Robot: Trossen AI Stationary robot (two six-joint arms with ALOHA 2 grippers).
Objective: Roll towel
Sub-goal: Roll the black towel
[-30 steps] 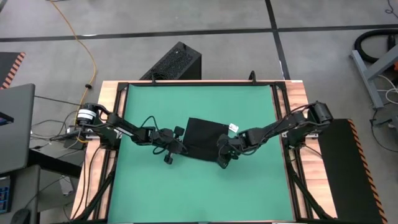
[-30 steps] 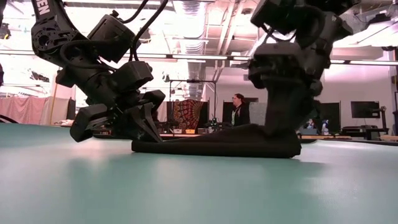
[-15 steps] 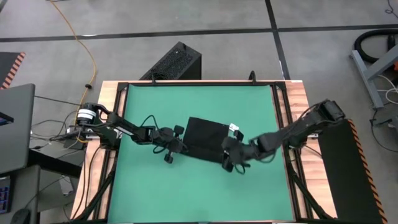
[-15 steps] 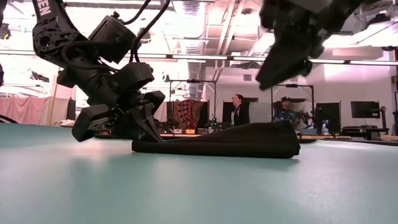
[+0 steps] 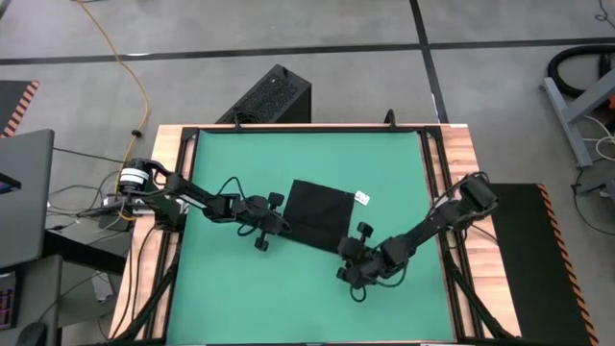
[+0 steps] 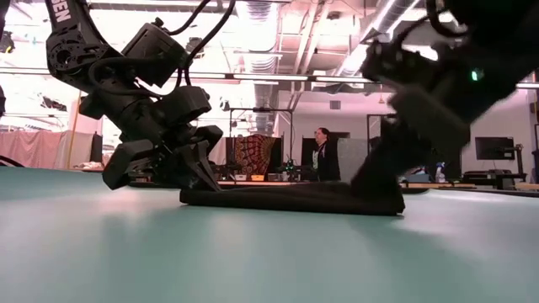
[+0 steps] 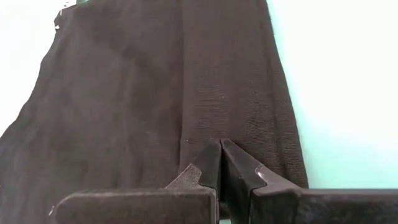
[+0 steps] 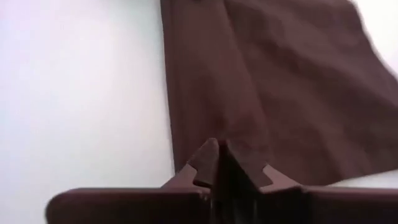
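Note:
The black towel (image 5: 317, 213) lies flat in the middle of the green mat (image 5: 240, 163), with its white tag (image 5: 362, 198) at the far right corner. My left gripper (image 5: 282, 228) is shut, its fingertips on the towel's left edge strip (image 7: 205, 112). My right gripper (image 5: 346, 252) is also shut and reaches slantwise down at the towel's near right corner (image 8: 186, 149). In the low view the towel (image 6: 286, 198) is a low dark band between the left gripper (image 6: 205, 181) and the blurred right gripper (image 6: 379, 181). My left gripper sets its shut fingertips (image 7: 211, 155) on the towel near the left edge, beside a fold line (image 7: 183, 124), slanting down from the table's left. The towel stays flat on the mat; no cloth shows between the fingers. My right gripper has its shut fingertips (image 8: 208, 155) at the towel's near right corner, slanting down from the near right. Whether cloth is caught between them I cannot tell. The corner lies on the mat.
Bare green mat lies all round the towel, framed by black rails and wooden borders (image 5: 437, 163). A black box (image 5: 274, 96) sits on the floor beyond the far edge. A person (image 6: 322, 151) stands far off in the room behind the table.
My right gripper has lifted off the towel's right end, swung toward the table's near edge while rolling its wrist, and come down at the towel's near right corner. The towel's right end, which was humped up, has sunk flatter.

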